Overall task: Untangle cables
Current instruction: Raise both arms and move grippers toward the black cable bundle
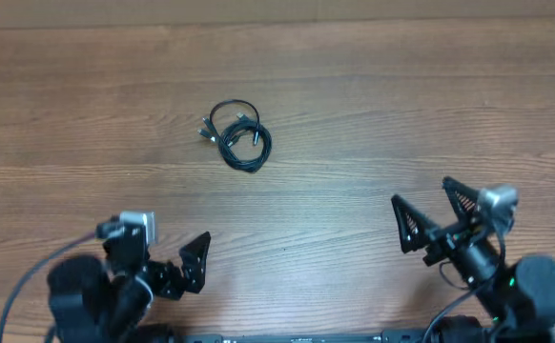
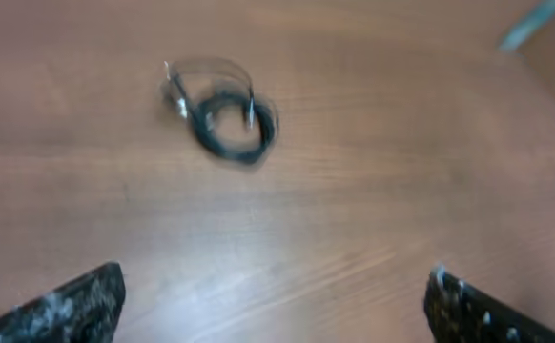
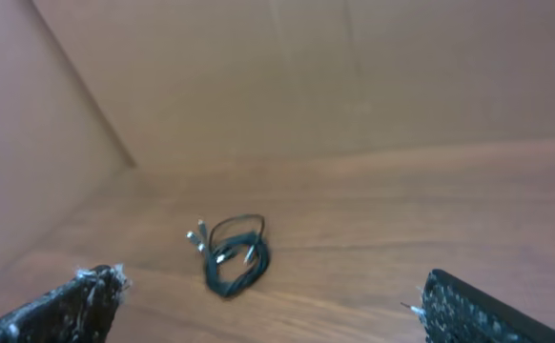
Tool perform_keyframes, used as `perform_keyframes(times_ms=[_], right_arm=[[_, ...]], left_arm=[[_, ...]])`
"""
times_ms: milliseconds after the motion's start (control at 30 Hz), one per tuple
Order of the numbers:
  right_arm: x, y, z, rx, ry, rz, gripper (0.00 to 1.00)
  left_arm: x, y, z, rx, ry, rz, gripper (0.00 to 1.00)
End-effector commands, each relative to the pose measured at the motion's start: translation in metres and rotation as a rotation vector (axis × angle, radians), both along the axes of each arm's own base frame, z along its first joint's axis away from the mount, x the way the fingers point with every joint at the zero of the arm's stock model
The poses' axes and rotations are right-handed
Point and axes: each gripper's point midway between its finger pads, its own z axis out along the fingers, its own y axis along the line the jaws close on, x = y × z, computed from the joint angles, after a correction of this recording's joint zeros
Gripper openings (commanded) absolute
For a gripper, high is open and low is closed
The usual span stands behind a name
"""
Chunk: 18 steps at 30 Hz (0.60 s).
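At the near edge, the left gripper (image 2: 276, 286) and the right gripper (image 1: 432, 210) hover over the wooden worktop (image 1: 373, 105), each with its jaws spread wide and holding nothing. Farther out, well apart from both, the cables (image 1: 239, 136) lie on the worktop in one small tangled coil. Silver-tipped plugs poke out at its left, and the coil lies left of centre.

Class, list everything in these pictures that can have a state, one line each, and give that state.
cables: coiled together in one tangled bundle, lying on the table, touched by neither gripper.
left gripper: open, empty, apart from the cables.
right gripper: open, empty, apart from the cables.
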Motion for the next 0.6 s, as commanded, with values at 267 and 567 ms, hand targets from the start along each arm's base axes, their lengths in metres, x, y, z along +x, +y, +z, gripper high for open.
perform_keyframes(times_ms=[267,567], right_arm=[[0.029,0.066,-0.023,0.157,0.360,0.462,1.00],[0.044,0.086,-0.093,0.437,0.840,0.573,0.63]], left_arm=[[0.039,-0.043,-0.008,-0.313,0.396,-0.215,0.99],[0.050,-0.050,-0.068,-0.413,0.757,-0.205,0.05]])
